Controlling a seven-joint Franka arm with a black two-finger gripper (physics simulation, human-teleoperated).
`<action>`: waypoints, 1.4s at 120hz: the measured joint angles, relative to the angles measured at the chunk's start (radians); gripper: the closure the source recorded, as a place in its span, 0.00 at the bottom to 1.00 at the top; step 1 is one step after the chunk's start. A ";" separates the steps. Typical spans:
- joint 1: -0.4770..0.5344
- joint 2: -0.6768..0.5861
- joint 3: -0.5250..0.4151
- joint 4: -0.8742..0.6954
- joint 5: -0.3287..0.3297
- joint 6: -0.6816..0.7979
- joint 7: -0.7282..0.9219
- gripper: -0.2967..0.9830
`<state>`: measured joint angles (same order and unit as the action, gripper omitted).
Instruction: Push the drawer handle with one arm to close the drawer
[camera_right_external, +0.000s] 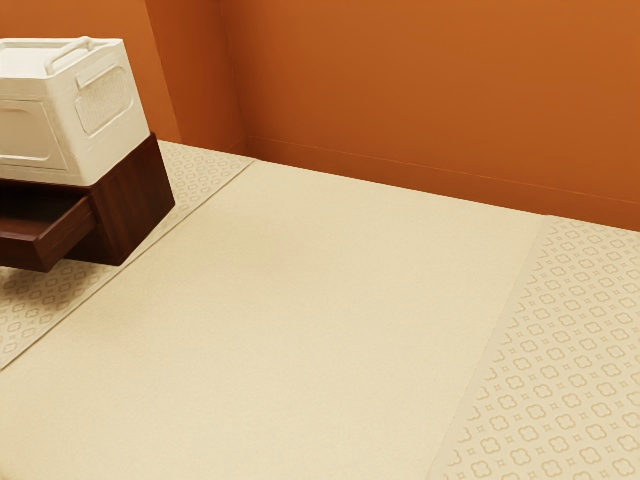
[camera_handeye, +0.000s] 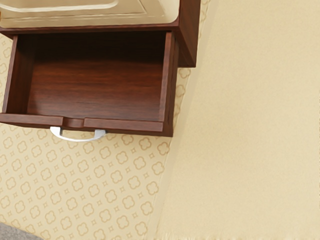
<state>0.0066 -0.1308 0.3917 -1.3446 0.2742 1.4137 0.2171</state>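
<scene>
An orange wall (camera_right_external: 420, 90) rises behind everything in the exterior view, with a corner toward that view's left. In front of it spreads a plain cream covering (camera_right_external: 300, 300), bordered on both sides by a pale patterned floor (camera_right_external: 565, 350) with small four-lobed motifs. A bit of grey surface (camera_handeye: 15, 233) shows in a corner of the wrist view.

The dark reddish-brown wooden cabinet (camera_right_external: 137, 205) stands at the exterior view's left, on the patterned floor beside the edge of the cream covering. On top of it rests a whitish box (camera_right_external: 100, 110), upright, with raised panels on its sides and a bar handle (camera_right_external: 66, 53) at its lid.

The drawer (camera_handeye: 95, 82) is pulled well out of the cabinet, beneath the box, its inside bare wood. Its front faces away from the cabinet, toward the lower left of the exterior view. The long axis of the part that is out runs side to side, parallel to the front panel.

The drawer handle (camera_handeye: 77, 139), a pale metallic bow, is near the middle of that panel. Its long axis follows the panel, and its curve points outward, away from the cabinet. Just behind it, the panel's top edge dips in a shallow notch (camera_handeye: 74, 122).

I cannot tell how the fingers stand.
</scene>
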 joint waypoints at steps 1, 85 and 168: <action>-0.001 0.001 0.000 -0.001 0.000 0.000 0.002 0.23; 0.020 -0.105 0.178 -0.531 -0.020 0.137 0.103 0.73; 0.045 0.077 0.359 -0.695 -0.083 0.663 0.145 0.84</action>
<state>0.0516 -0.0538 0.7510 -2.0396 0.1907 2.0769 0.3617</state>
